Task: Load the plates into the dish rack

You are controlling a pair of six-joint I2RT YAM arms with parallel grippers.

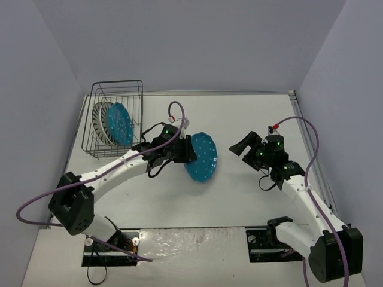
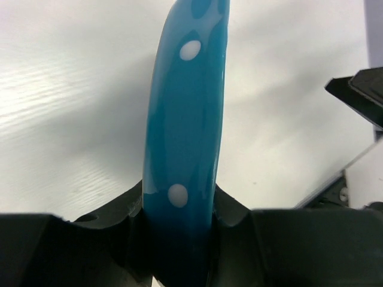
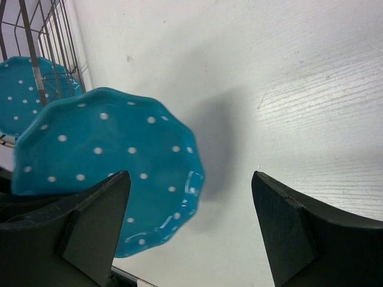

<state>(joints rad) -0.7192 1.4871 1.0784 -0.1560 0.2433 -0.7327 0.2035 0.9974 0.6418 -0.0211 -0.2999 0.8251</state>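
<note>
My left gripper (image 1: 188, 149) is shut on the rim of a teal-blue plate with white dots (image 1: 201, 157), holding it on edge above the table's middle. In the left wrist view the plate's rim (image 2: 185, 119) rises straight up from between the left gripper (image 2: 179, 206). My right gripper (image 1: 242, 146) stands open to the right of that plate, apart from it. Its wrist view shows the plate (image 3: 119, 149) beyond the right gripper (image 3: 191, 197), nothing between the fingers. The black wire dish rack (image 1: 136, 95) at the back left holds two white striped plates (image 1: 100, 122) and another teal plate (image 1: 121, 124).
Grey walls close in the table on the left, back and right. A metal rail (image 1: 305, 140) runs along the table's right edge. A purple cable (image 1: 175, 109) loops above the left wrist. The rack's wires (image 3: 42, 36) show at the top left of the right wrist view.
</note>
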